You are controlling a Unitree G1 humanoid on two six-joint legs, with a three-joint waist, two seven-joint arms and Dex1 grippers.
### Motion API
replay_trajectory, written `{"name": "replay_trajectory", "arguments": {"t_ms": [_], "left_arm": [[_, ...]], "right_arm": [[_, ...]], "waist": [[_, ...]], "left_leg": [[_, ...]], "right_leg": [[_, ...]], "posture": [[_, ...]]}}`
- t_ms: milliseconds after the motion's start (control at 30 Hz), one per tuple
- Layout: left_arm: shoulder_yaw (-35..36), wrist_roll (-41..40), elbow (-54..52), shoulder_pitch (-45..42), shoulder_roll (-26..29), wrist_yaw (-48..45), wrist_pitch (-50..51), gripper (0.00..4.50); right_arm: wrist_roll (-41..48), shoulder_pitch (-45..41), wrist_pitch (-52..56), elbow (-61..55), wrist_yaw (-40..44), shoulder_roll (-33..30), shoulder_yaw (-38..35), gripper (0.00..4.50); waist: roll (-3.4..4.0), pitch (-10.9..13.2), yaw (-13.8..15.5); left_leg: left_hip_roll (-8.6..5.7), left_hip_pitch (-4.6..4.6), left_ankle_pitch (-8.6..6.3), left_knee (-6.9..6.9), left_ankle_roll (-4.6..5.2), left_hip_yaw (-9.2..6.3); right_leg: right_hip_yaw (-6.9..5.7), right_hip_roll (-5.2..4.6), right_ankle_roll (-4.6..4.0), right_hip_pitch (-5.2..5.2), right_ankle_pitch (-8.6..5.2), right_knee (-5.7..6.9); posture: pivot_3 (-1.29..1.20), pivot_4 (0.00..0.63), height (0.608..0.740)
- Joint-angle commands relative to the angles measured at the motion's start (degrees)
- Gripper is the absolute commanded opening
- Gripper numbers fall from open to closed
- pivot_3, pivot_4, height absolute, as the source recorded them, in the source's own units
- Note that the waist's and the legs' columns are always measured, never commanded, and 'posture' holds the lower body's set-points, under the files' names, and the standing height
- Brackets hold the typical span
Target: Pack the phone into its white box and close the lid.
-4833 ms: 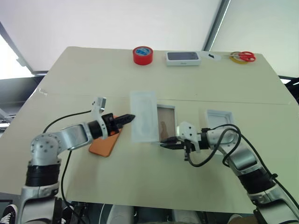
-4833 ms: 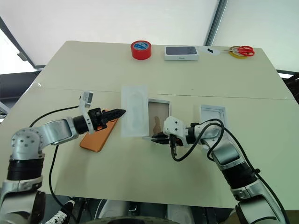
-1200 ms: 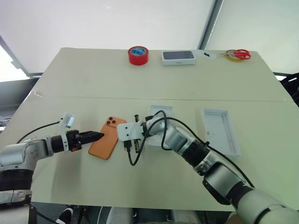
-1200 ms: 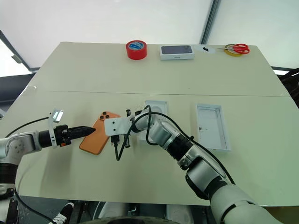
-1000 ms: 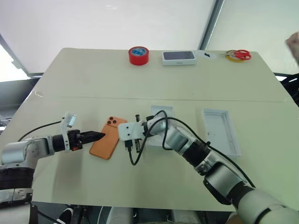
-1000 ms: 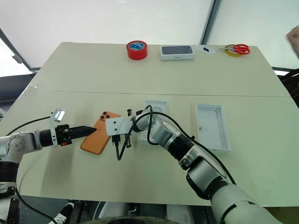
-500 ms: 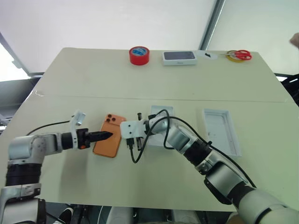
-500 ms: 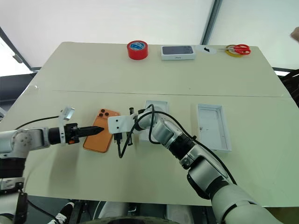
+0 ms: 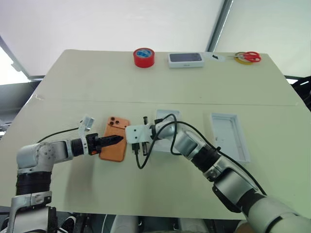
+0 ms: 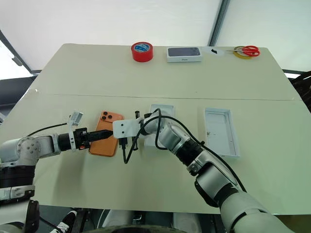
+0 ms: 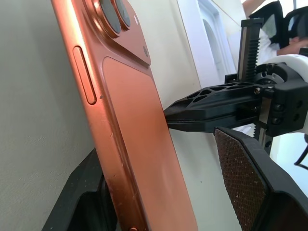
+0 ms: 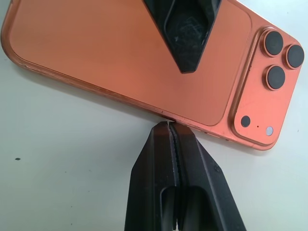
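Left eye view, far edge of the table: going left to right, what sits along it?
Red tape roll → white box with a dark phone picture → small white piece with a dark mark → red-handled scissors lying on a yellow ring.

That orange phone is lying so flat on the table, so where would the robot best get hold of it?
By its thin long edges, from the side. The phone lies back-up, leaving only the rims to pinch; the left end effector straddles one edge, open, while the shut right end effector braces the opposite edge.
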Motion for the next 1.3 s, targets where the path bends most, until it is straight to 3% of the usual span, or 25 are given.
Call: {"name": "replay_trajectory", "arguments": {"t_ms": [33,167,367,500,600,767,933,1100,1200,1300], "left_arm": [[-1.07,-1.69,0.88,0.52,-1.67,0.56,2.95,2.11],[-1.09,-2.34,1.29,0.72,-2.30,0.81,4.07,0.14],[2.22,-6.33,2.17,1.36,-3.22,1.45,7.96,0.02],[7.30,-9.46,2.89,1.98,-5.20,3.07,9.85,0.02],[11.66,-12.48,0.18,2.18,-7.79,5.73,11.11,0.00],[13.28,-15.08,-5.46,3.23,-10.43,8.28,9.39,0.00],[13.66,-16.15,-6.68,3.18,-11.69,11.03,8.31,0.00],[11.75,-15.60,-6.64,3.21,-11.58,11.46,6.57,0.00],[10.57,-15.44,-6.03,2.81,-11.48,11.55,5.70,0.00],[9.49,-15.32,-5.75,2.60,-11.06,11.19,5.13,0.00]], "right_arm": [[-0.24,0.17,-0.39,-1.07,-0.37,0.15,-0.66,0.00],[-0.24,-0.04,-0.35,-1.05,-0.56,0.07,-0.87,0.00],[0.76,-0.17,-0.48,-1.33,-1.40,0.22,-2.39,0.00],[8.28,0.19,2.84,-5.01,0.35,1.27,-8.75,0.00],[18.68,2.38,10.59,-13.20,9.28,-2.48,-14.47,0.87],[22.13,8.59,8.32,-23.67,15.86,-13.42,-16.28,3.38],[19.54,16.48,-1.46,-27.01,17.61,-23.75,-15.75,3.38],[18.50,21.39,-6.45,-26.51,16.31,-26.87,-15.68,3.38],[18.24,22.02,-5.93,-26.36,13.86,-25.87,-16.14,2.55],[18.94,22.18,-3.70,-27.33,12.22,-25.29,-16.85,1.06]], "waist": [[0.00,0.00,0.00],[-0.05,-0.02,0.19],[-0.06,-0.01,-0.15],[-0.07,0.00,-0.20],[-0.10,0.04,-0.08],[-0.21,0.09,0.19],[-0.27,0.13,-0.05],[-0.31,0.20,-0.13],[-0.35,0.21,0.09],[-0.37,0.23,0.16]], "left_leg": [[0.00,0.00,0.00,0.00,0.00,0.00],[0.00,-0.01,0.00,0.01,0.00,0.00],[0.01,0.00,0.02,-0.02,-0.04,-0.01],[0.01,-0.04,0.12,-0.03,-0.21,0.01],[0.02,-0.07,0.12,-0.03,-0.21,0.00],[0.01,-0.09,-0.06,-0.02,0.10,0.00],[0.04,-0.09,-0.07,-0.06,0.09,0.00],[0.10,-0.09,0.00,-0.11,-0.01,0.01],[0.10,-0.09,0.02,-0.07,-0.05,0.01],[0.10,-0.09,0.16,-0.05,-0.29,0.01]], "right_leg": [[0.00,0.00,0.00,0.00,0.00,0.00],[0.00,0.00,0.00,0.00,0.00,0.00],[-0.01,0.00,0.00,-0.02,0.00,-0.01],[-0.01,0.00,0.00,-0.05,0.00,-0.02],[-0.01,0.00,0.01,-0.06,0.00,-0.03],[-0.01,-0.02,0.02,-0.01,0.01,-0.09],[-0.01,-0.01,0.01,-0.04,0.01,-0.12],[0.00,0.05,0.01,-0.09,0.00,-0.12],[0.00,0.04,0.01,-0.06,0.00,-0.12],[-0.01,0.04,0.01,-0.04,0.00,-0.14]], "posture": [[0.00,0.150,0.740],[0.00,0.150,0.740],[0.00,0.150,0.740],[0.00,0.150,0.740],[0.00,0.150,0.740],[0.00,0.150,0.740],[0.00,0.150,0.740],[0.00,0.150,0.740],[0.00,0.150,0.740],[0.00,0.150,0.740]]}}
